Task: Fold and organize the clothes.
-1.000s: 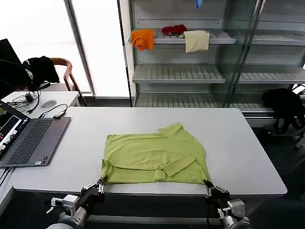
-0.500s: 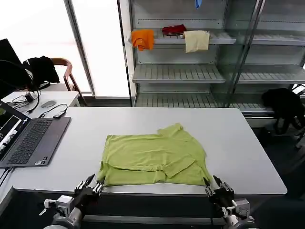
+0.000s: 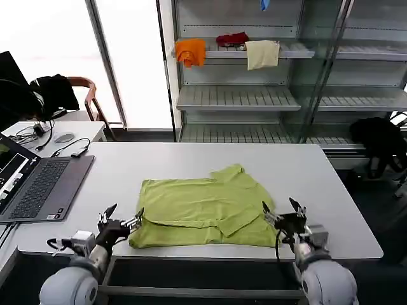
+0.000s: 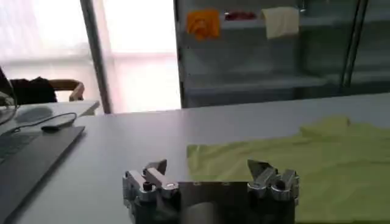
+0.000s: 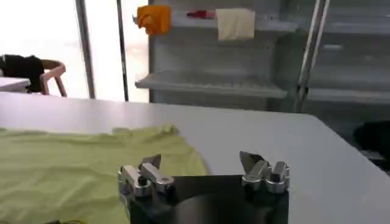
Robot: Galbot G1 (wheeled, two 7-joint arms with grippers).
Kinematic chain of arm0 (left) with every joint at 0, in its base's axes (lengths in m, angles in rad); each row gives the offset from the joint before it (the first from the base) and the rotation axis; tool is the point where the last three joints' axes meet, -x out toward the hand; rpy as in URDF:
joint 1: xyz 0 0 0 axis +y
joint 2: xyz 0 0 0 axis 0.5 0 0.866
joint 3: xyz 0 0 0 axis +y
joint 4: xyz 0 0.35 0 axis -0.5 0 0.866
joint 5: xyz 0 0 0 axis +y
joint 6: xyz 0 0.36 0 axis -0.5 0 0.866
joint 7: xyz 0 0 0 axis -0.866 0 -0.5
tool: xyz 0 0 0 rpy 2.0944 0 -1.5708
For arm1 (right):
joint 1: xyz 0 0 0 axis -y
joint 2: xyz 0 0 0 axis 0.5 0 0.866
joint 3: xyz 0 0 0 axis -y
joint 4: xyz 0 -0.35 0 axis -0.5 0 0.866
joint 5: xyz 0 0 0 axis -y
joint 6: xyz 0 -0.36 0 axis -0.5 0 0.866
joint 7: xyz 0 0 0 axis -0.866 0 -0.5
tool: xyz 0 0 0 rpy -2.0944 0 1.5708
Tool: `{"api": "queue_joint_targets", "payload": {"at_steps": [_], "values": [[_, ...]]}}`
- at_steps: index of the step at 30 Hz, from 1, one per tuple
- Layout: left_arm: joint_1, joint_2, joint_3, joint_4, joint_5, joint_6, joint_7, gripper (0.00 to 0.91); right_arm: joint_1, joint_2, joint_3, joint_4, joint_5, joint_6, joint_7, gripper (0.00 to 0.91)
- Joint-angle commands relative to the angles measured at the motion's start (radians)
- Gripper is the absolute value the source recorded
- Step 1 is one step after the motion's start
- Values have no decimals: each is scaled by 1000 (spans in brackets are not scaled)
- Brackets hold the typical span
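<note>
A broad, smooth white table [image 3: 318, 190] carries the lime yellow-green T-shirt [image 3: 203, 206], a soft cotton piece folded into a rough rectangle near the table's near edge, its sleeves tucked over and the fabric lightly creased. A flat grey laptop [image 3: 41, 187] lies open at the far left. The left gripper [image 3: 121, 219] hovers at the shirt's near left corner, its metal fingers spread and gripping nothing. The right gripper [image 3: 283, 213] sits at the near right corner, likewise spread wide and empty.
</note>
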State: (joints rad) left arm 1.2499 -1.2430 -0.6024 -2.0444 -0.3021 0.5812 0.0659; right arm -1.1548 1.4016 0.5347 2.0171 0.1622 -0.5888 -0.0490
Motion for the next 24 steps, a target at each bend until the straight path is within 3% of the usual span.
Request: {"api": "queue_joint_targets", "payload": {"at_steps": [1,9,24], "values": [[-354,50,81,284,-90,0,19,907,488,120,-79,-571,-31,2,13,907],[-515,60,158,533,-62,0,37,907,618,216,-68,-768,-139,6,6,907],[-494,25,166,590,45,-1,119,907,665,256,-71,-903,-252,8,5,897]]}}
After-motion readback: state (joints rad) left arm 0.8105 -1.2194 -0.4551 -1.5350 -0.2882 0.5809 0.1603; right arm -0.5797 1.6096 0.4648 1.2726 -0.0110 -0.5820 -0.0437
